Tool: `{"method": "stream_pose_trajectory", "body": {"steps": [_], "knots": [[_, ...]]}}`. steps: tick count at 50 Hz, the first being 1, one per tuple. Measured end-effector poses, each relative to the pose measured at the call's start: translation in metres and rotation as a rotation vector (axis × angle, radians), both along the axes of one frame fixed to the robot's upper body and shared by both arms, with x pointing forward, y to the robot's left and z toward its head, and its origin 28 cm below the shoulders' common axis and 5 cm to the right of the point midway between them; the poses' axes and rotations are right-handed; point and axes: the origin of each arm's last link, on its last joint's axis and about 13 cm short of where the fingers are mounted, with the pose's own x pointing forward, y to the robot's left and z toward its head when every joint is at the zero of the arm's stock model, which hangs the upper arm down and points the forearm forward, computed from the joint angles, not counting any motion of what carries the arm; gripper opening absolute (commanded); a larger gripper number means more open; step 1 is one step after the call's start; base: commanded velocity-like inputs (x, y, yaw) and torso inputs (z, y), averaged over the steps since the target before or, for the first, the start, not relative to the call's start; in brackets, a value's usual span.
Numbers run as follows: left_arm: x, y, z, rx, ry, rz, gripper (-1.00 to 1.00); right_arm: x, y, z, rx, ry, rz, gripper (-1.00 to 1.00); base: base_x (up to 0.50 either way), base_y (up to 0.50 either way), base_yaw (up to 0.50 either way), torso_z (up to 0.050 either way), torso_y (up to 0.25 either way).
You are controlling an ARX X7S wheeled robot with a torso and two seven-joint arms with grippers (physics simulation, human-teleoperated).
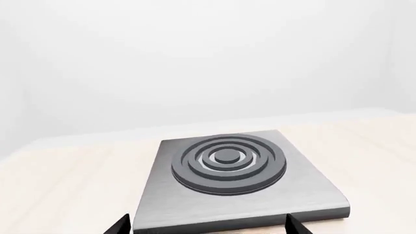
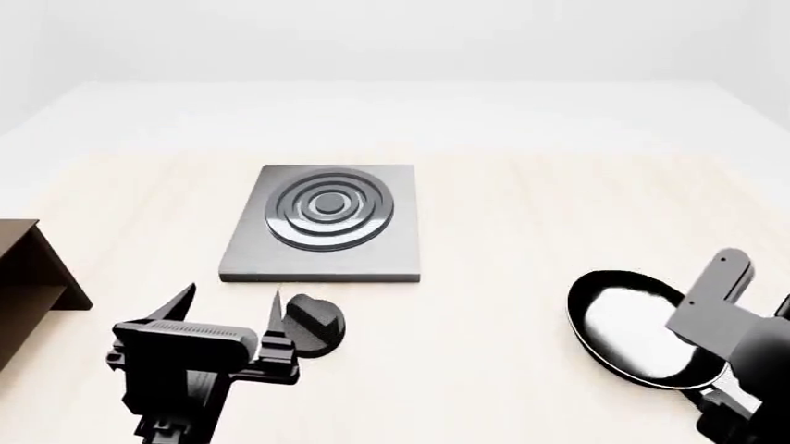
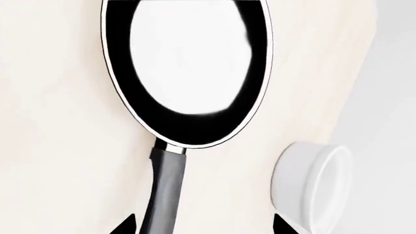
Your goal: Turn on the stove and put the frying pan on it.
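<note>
— What's over on the left?

— A dark wooden shelf (image 2: 31, 277) at the table's edge, then the left gripper (image 2: 235, 310), jaws apart, empty. The knob (image 2: 311, 324) sits just beside its right fingertip, not between the fingers as far as I can tell.

— And the stove?

— The stove (image 2: 327, 222) lies flat on the pale table (image 2: 519, 231), just beyond the knob, burner rings bare. Nothing on it.

— So which step is this?

— I'd say the knob comes first. That claw needs to shift a touch to its right so the ridge sits between the fingers, close, then twist.

— And the pan?

— The frying pan (image 2: 630, 324) is well to the right, resting on the table, its handle (image 3: 165, 190) pointing back toward the robot. The right gripper (image 3: 201, 226) hovers over the handle, jaws spread, the handle nearer one tip than centred. A white bowl (image 3: 312, 185) lies just beside.

— Any risk?

— Probably clipping that bowl when it lifts
</note>
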Motion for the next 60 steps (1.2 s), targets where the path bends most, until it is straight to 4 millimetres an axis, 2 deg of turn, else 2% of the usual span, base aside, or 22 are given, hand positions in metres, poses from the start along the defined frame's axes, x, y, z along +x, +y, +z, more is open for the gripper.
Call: {"method": "stream_pose_trajectory", "body": {"steps": [17, 31, 60], "knots": [[0.000, 0.000, -0.002, 0.010, 0.000, 0.004, 1.00, -0.001, -0.007, -0.015, 0.058, -0.025, -0.042, 1.00, 0.00, 0.00, 0.00, 0.000, 0.000], [0.001, 0.000, -0.002, 0.015, -0.001, 0.009, 1.00, -0.006, -0.020, -0.037, 0.087, -0.006, -0.102, 1.00, 0.00, 0.00, 0.00, 0.000, 0.000], [0.002, 0.000, 0.000, 0.015, -0.001, 0.020, 1.00, -0.009, -0.043, -0.066, 0.103, -0.010, -0.184, 1.00, 0.00, 0.00, 0.00, 0.000, 0.000]]}}
